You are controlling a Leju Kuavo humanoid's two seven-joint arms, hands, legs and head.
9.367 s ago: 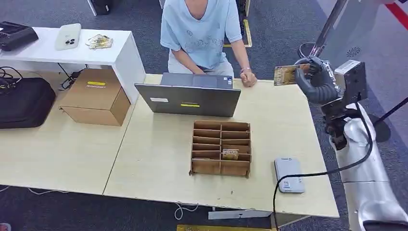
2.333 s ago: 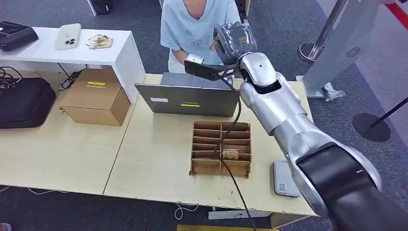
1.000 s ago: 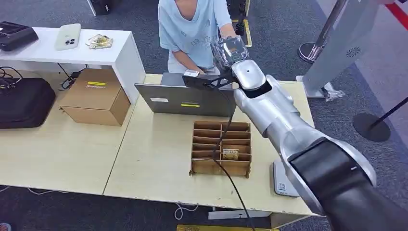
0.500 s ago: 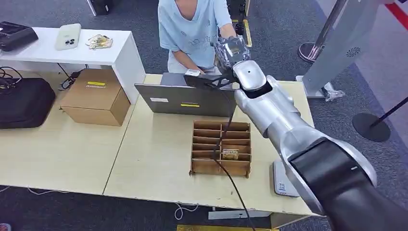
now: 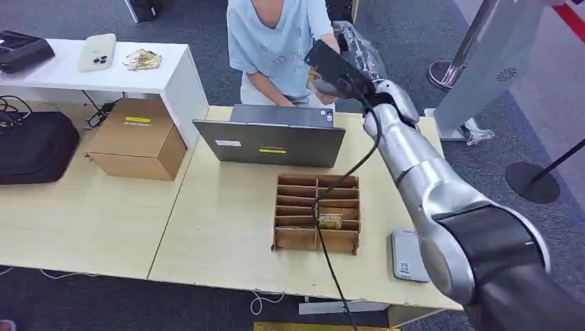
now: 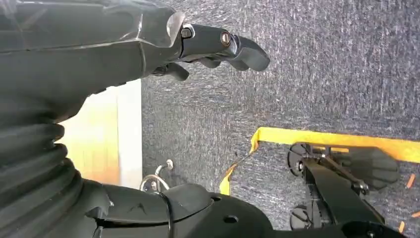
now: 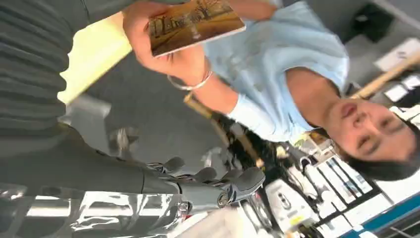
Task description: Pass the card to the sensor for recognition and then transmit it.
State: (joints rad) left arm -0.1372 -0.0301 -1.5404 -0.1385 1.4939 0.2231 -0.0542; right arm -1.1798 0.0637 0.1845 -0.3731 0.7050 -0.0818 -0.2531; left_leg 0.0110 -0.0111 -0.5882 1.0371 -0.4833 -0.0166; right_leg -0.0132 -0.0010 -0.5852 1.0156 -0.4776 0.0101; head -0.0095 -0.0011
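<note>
**Card in the person's hand; right hand extended and empty**

Nearest the robot, the grey sensor (image 5: 408, 254) lies flat at the near right edge of the light wooden table (image 5: 221, 227), partly hidden by the right arm; just beyond it, toward the table's middle, stands the cardboard organiser (image 5: 317, 211), with a small card in one right-column compartment; behind that, an open laptop (image 5: 270, 140) faces the person (image 5: 276, 41) seated at the far edge. The right arm reaches over the far right corner; the right hand (image 5: 359, 52) is raised beside the person, fingers (image 7: 218, 181) stretched out and apart, holding nothing. The card (image 7: 194, 24), printed in brown and gold, is gripped in the person's hand (image 7: 163, 49), apart from the robot's fingers. The left hand (image 6: 213, 47) hangs over grey carpet, fingers loosely extended, empty.
</note>
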